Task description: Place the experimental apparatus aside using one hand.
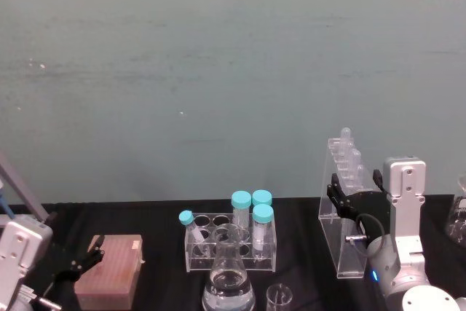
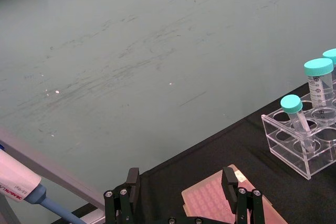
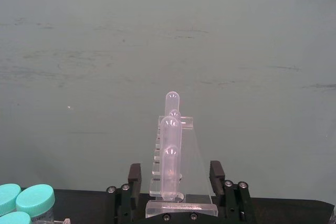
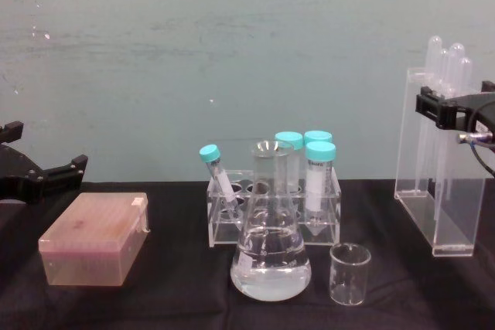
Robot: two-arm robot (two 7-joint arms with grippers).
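Pipette stand, the tall clear acrylic piece of the apparatus, is standing upright at the right of the black table in the head view. It is well apart from the conical flask and small beaker at the front centre. Your right gripper is reaching in at the stand's upper part with its fingers spread, one on either side. I judge this is lining it up for a one-handed side grip. Your left gripper is hanging open at the left, just beside the pink tip box, apparently parked.

In the left wrist view that gripper's fingers are gaping over the pink box, with the tube rack of teal-capped tubes sitting beyond it.

In the right wrist view you are looking along the stand's narrow end. The row of round-topped pipettes is rising between the two black fingers, and a gap is showing on each side, so nothing is being gripped yet. Centring it like this should be helping the tall, narrow frame stay upright once the fingers close.

In the chest view the stand is sitting at the far right, see-through and taller than everything else. The pipettes are poking above its top edge, and the black fingers are crossing its upper third. The flask is holding clear liquid in its lower part; the beaker beside it is looking empty.
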